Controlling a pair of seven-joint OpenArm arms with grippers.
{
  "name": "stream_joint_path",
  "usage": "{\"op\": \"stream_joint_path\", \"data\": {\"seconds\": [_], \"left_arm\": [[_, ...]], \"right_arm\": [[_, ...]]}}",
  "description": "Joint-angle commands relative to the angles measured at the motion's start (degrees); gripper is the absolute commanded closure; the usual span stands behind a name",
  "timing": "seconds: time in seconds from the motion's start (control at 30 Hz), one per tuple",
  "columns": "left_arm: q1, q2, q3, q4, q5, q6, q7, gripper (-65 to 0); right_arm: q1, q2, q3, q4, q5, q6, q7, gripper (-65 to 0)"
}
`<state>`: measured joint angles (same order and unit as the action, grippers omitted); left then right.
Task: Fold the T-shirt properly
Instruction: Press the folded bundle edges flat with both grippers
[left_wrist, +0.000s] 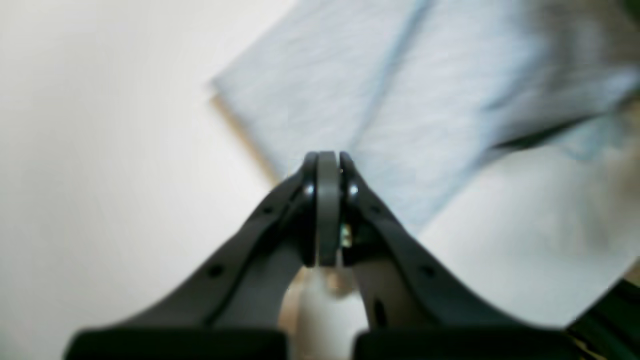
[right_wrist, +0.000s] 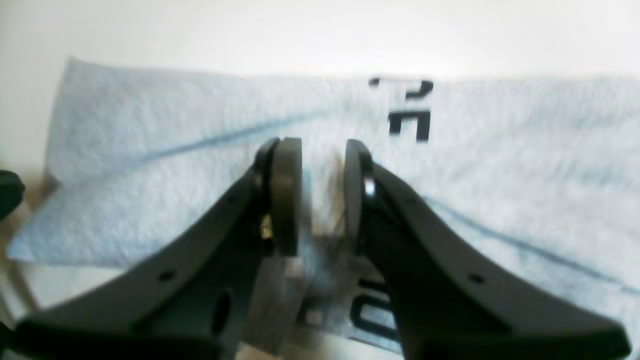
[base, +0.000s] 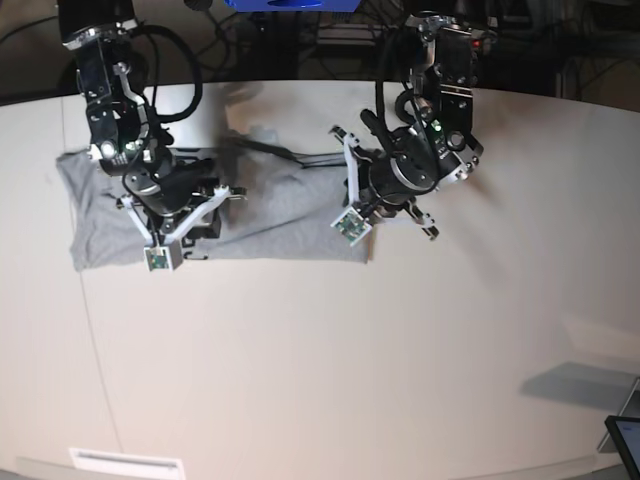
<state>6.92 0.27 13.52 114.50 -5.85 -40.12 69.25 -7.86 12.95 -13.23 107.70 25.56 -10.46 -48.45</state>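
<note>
Grey T-shirt flat on table, both arms above

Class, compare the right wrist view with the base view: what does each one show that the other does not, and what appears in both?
Only the right wrist view shows the black lettering on the cloth up close, beside the right gripper's parted jaws. Only the base view shows both arms, the left gripper, the whole white table and the cables behind it. Both show the grey T-shirt lying flat under the right gripper.
</note>
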Motion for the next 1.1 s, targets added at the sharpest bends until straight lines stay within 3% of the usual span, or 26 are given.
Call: {"op": "stream_joint_path", "data": {"seconds": [0.0,1.07], "left_arm": [[-0.4,0.2,1.0,1.2,-0.4,0.1,-0.9,0.0],[6.5,-1.1,1.9,-1.8,0.1,0.1,-1.0,0.0]], "right_arm": [[0.4,0.2,0.3,0.8,0.3,0.3,1.2,-14.5],[0.3,-0.1,0.4,0.7,0.3,0.2,1.2,-14.4]]}}
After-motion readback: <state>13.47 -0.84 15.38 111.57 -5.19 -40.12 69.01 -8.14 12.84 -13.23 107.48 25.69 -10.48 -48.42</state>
